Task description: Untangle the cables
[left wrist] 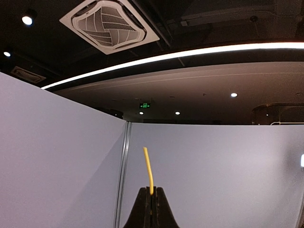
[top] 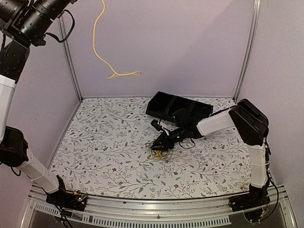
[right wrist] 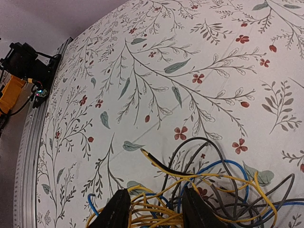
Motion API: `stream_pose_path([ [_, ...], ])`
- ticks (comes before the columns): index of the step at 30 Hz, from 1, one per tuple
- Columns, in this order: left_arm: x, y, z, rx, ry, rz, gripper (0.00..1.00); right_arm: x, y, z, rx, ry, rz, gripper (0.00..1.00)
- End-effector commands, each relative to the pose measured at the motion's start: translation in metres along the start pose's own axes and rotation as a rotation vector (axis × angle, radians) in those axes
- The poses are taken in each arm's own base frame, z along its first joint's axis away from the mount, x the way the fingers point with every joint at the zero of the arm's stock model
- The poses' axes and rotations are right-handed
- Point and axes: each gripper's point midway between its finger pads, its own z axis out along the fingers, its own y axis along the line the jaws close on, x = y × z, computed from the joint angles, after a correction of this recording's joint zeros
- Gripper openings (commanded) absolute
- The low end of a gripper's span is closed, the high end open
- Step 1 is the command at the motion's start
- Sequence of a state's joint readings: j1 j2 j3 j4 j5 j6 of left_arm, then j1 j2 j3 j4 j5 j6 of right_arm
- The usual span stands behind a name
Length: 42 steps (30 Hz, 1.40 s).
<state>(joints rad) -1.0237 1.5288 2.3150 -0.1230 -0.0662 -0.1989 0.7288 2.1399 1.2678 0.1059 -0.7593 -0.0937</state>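
Note:
My left gripper (left wrist: 151, 191) is shut on the end of a yellow cable (left wrist: 148, 168) and is raised high, facing the ceiling. In the top view that cable (top: 97, 42) hangs free from above the frame, well over the table; the gripper itself is out of that view. The other cables, a tangle (right wrist: 213, 190) of yellow, blue and black wires, lie on the floral table cover (top: 159, 155). My right gripper (right wrist: 154, 203) is open and low over the tangle, with several yellow loops between its fingers (right wrist: 114, 211). In the top view my right gripper (top: 160, 144) is at the tangle's far edge.
A black tray (top: 178, 108) lies tilted at the back of the table, just behind the right arm's wrist. Pale walls with metal posts (top: 71, 61) enclose the table. The left arm's base (right wrist: 21, 61) stands at the near edge rail.

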Motion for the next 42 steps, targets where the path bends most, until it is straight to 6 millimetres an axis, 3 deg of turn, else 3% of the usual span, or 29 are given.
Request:
stream_pose_path([
  [1, 0.025, 0.027, -0.001, -0.152, 0.041, 0.079, 0.0, -0.004, 0.002, -0.013, -0.005, -0.01, -0.029, 0.49],
  [7, 0.107, 0.06, -0.014, -0.278, 0.2, 0.168, 0.0, -0.052, 0.046, -0.06, -0.021, -0.051, -0.225, 0.7],
  [9, 0.138, 0.075, -0.019, -0.317, 0.259, 0.177, 0.0, -0.062, 0.056, -0.077, -0.006, -0.054, -0.276, 0.75],
  [12, 0.167, 0.086, -0.024, -0.304, 0.284, 0.12, 0.0, -0.066, 0.06, -0.096, 0.047, -0.028, -0.31, 0.8],
  [21, 0.247, 0.147, -0.02, -0.316, 0.402, 0.061, 0.0, -0.035, 0.042, -0.147, 0.118, 0.014, -0.251, 0.89],
  [26, 0.273, 0.188, -0.012, -0.346, 0.414, 0.063, 0.0, -0.012, 0.03, -0.166, 0.215, 0.095, -0.274, 0.91],
  [32, 0.296, 0.231, 0.007, -0.34, 0.412, 0.044, 0.0, 0.01, 0.032, -0.175, 0.243, 0.161, -0.286, 0.94],
  [36, 0.314, 0.253, 0.02, -0.347, 0.414, 0.06, 0.0, 0.061, 0.011, -0.174, 0.339, 0.38, -0.311, 0.99],
  [38, 0.322, 0.264, 0.025, -0.354, 0.411, 0.066, 0.0, 0.077, 0.02, -0.176, 0.279, 0.414, -0.303, 0.99],
  [40, 0.329, 0.274, 0.03, -0.365, 0.406, 0.065, 0.0, 0.084, 0.019, -0.178, 0.292, 0.419, -0.313, 0.99],
  [42, 0.338, 0.285, 0.033, -0.376, 0.4, 0.066, 0.0, 0.087, 0.03, -0.177, 0.248, 0.397, -0.311, 0.99],
])
